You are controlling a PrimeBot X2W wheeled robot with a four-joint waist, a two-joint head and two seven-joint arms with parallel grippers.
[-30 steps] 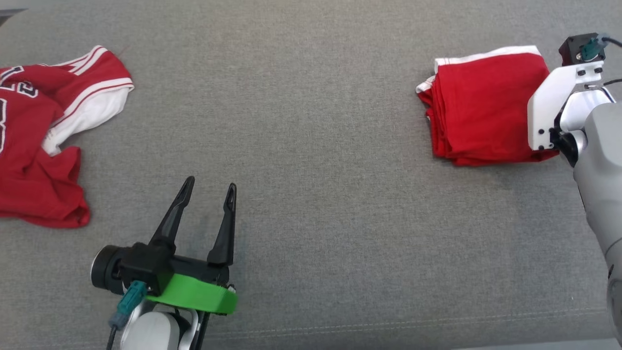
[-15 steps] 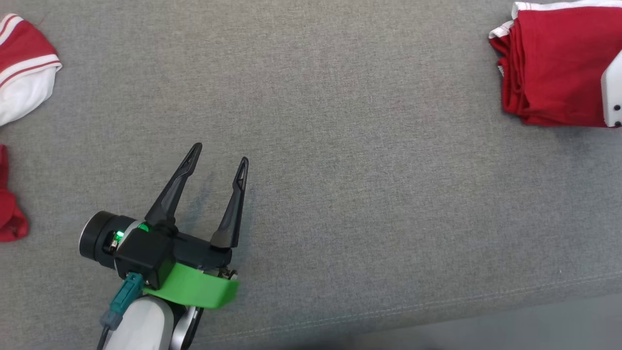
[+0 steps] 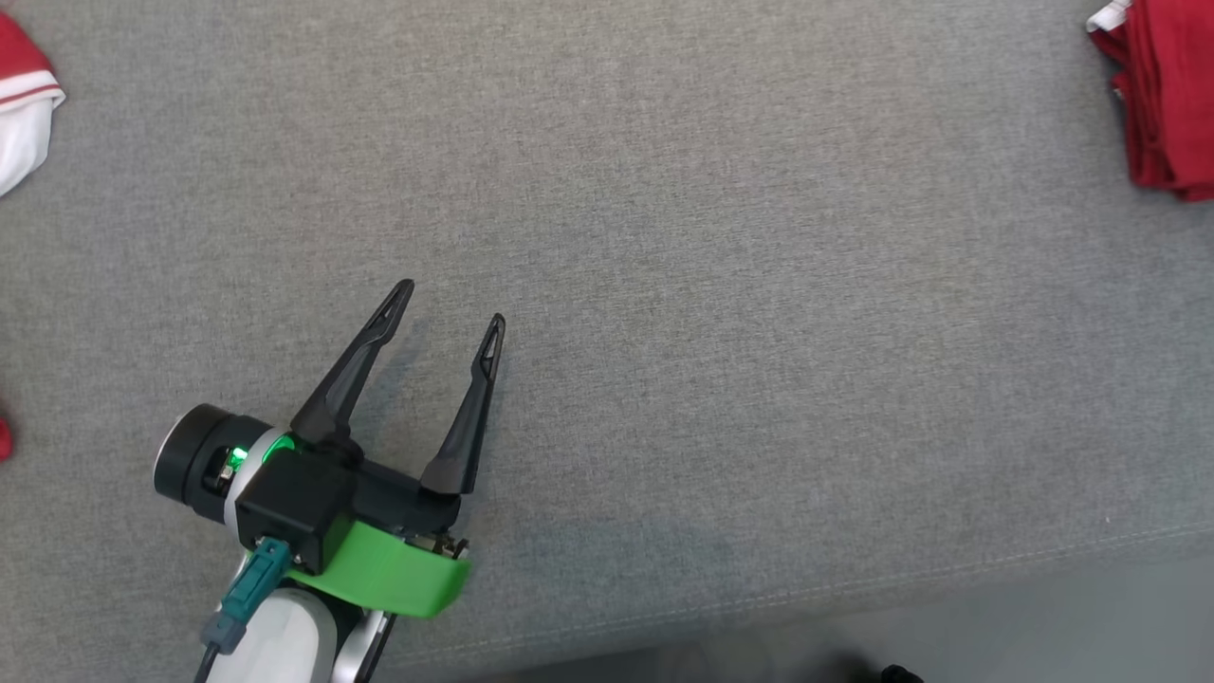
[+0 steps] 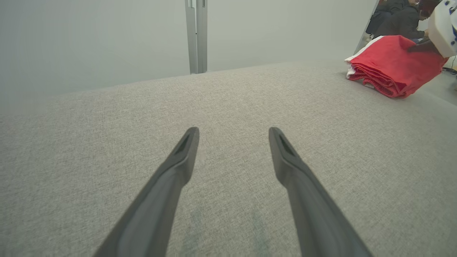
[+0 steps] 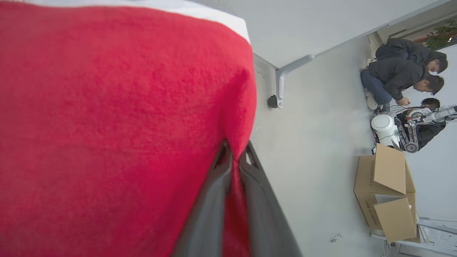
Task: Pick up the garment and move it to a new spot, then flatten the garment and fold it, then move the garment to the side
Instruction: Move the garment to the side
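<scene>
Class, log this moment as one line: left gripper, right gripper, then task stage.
left gripper: open, empty | right gripper: shut on folded red garment | stage: move to side

A grey woven fabric surface [image 3: 759, 285] spreads wide and evenly lit, with a stitched seam [image 3: 854, 583] running along its near edge. Beyond its far side stands a plain pale wall [image 4: 89, 43], split by a vertical metal strip [image 4: 196, 35]. The right wrist view shows a pale floor [image 5: 321, 160] with open cardboard boxes [image 5: 385, 189], a grey bracket [image 5: 279, 82], and two people [image 5: 400, 75] in dark jackets crouching beside some equipment [image 5: 410, 128].
</scene>
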